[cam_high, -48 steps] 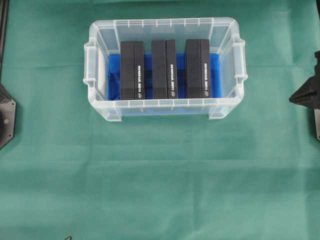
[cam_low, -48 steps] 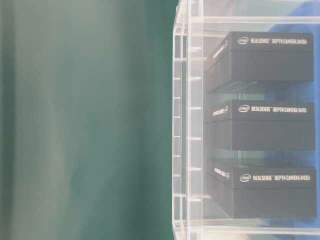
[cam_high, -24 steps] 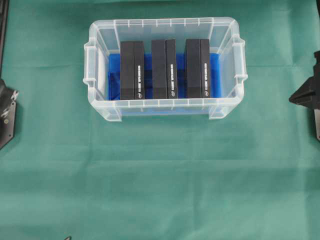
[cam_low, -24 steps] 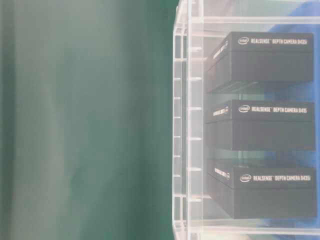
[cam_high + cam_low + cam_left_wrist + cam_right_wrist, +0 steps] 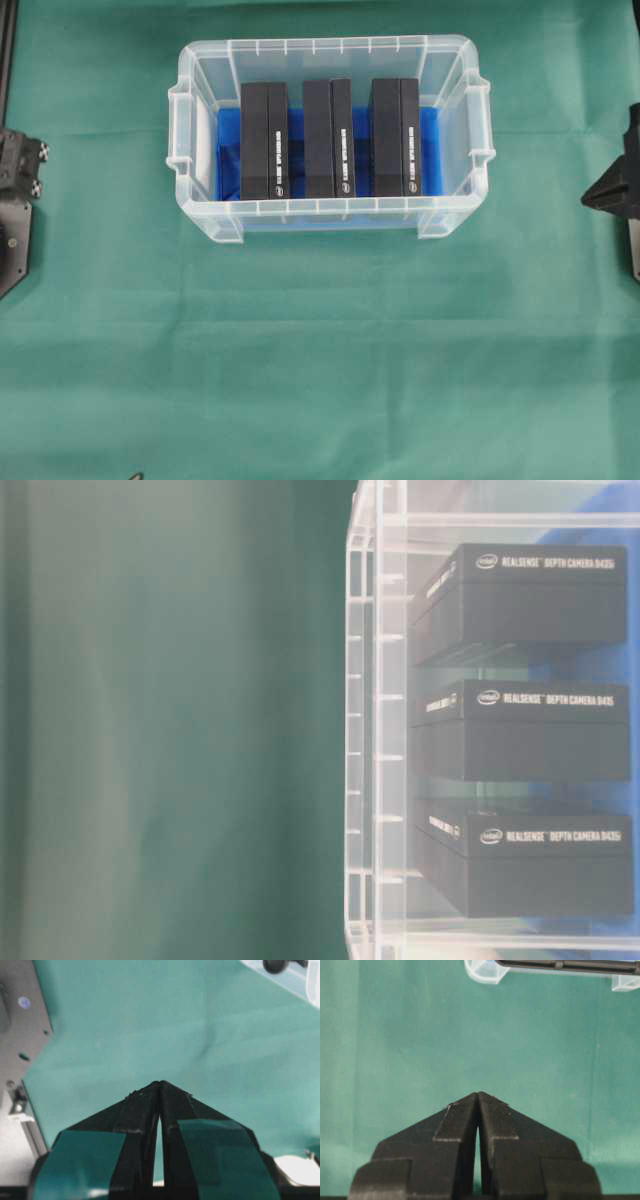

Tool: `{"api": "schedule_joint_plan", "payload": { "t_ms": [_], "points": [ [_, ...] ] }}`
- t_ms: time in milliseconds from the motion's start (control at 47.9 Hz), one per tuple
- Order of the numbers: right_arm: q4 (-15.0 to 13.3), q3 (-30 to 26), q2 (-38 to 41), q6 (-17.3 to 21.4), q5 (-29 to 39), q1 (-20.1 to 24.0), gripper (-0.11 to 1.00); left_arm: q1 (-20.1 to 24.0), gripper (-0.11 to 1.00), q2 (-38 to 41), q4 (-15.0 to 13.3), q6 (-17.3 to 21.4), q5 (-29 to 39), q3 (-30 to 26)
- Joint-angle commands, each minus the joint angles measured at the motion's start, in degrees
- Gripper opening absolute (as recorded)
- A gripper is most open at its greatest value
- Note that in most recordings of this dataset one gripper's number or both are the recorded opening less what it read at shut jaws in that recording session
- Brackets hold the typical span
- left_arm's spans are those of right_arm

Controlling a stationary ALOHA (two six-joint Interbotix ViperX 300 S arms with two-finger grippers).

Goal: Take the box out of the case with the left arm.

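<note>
The clear case [image 5: 330, 208] stands on the green cloth at the back middle, with a blue sheet on its bottom. Three black boxes [image 5: 265, 140] [image 5: 329, 138] [image 5: 395, 137] stand side by side in it. They also show through the case wall [image 5: 375, 730] in the table-level view. My left gripper [image 5: 160, 1082], with teal pads, is shut and empty over bare cloth, far from the case; a case corner [image 5: 300, 985] shows at the top right. My right gripper [image 5: 478, 1094] is shut and empty, facing the case's feet [image 5: 485, 972].
Part of the left arm [image 5: 18, 165] shows at the overhead view's left edge and part of the right arm [image 5: 612, 190] at its right edge. A grey metal base plate [image 5: 20, 1025] lies left of the left gripper. Green cloth [image 5: 320, 350] covers the table.
At the overhead view's left edge, a part of the left arm has come into view and moved toward the back. The case, the boxes and the right arm have not moved.
</note>
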Motion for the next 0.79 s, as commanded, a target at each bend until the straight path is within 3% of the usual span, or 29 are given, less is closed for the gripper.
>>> {"api": "schedule_joint_plan", "payload": {
  "t_ms": [0,104,480,564,773],
  "points": [
    [-0.1,-1.8,0.4,0.2,0.1,0.0,0.07,3.3,0.02,0.2,0.2,2.9,0.5,-1.3],
    [-0.1,-1.9,0.4,0.1,0.1,-0.1,0.07,8.5,0.02,0.2,0.2,9.3,1.2,-1.4],
    [-0.2,-1.9,0.4,0.2,0.8,-0.1,0.07,24.9,0.02,2.0,-0.5,26.8,1.3,-2.5],
    [-0.1,-1.9,0.4,0.2,1.0,-0.1,0.07,26.4,0.02,2.6,-1.1,28.8,1.3,-2.6],
    [-0.3,-2.0,0.4,0.2,1.7,-0.1,0.07,26.5,0.02,3.3,-1.6,28.9,1.5,-2.8]
  ]
}}
